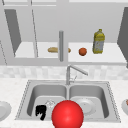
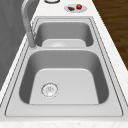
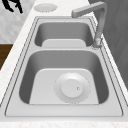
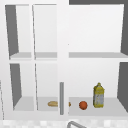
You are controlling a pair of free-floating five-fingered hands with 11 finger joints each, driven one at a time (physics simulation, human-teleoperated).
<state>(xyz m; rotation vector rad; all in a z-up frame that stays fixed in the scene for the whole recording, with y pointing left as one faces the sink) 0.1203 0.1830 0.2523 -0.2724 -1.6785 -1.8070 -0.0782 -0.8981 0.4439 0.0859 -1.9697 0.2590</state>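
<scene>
A black left hand [image 1: 40, 111] hangs in front of the counter, in line with the sink's left basin [image 1: 40, 93], fingers curled downward and holding nothing. Just right of it sits a large red ball [image 1: 67, 114], near but apart. A white plate [image 3: 72, 88] lies in the right basin.

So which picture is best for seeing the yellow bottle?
The upper view: the yellow bottle stands whole and upright on the cabinet's bottom shelf, right of an orange ball. The front view shows it too, farther up the picture.
</scene>
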